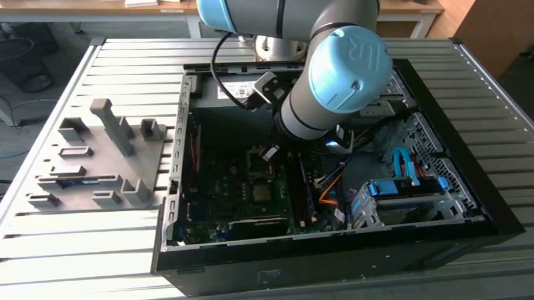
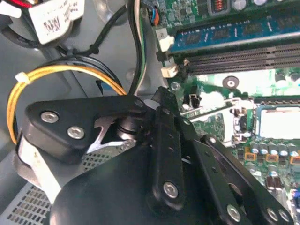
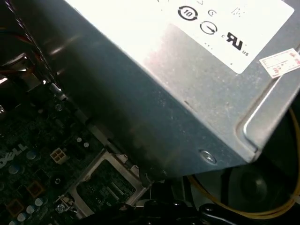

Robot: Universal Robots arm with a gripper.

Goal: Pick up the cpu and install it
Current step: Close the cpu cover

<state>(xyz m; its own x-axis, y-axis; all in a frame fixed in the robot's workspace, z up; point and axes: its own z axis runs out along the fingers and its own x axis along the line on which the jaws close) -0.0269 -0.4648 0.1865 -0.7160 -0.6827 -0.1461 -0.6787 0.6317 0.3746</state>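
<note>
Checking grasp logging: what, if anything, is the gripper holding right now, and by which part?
The gripper holds nothing. A pale square lies on the motherboard, apart from the gripper.

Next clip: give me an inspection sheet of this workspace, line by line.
Surface: slatted metal table carrying an open computer case.
Job's things: cpu, a pale square, appears to lie in the motherboard socket, apart from the gripper.
Clutter: grey fixture blocks at the exterior view's left; power supply box inside the case.
Grippers: gripper low inside the case, near the memory slots.
Cables: yellow wires; blue cable and orange cable in the case.
Surroundings: wooden desks behind the table.
</note>
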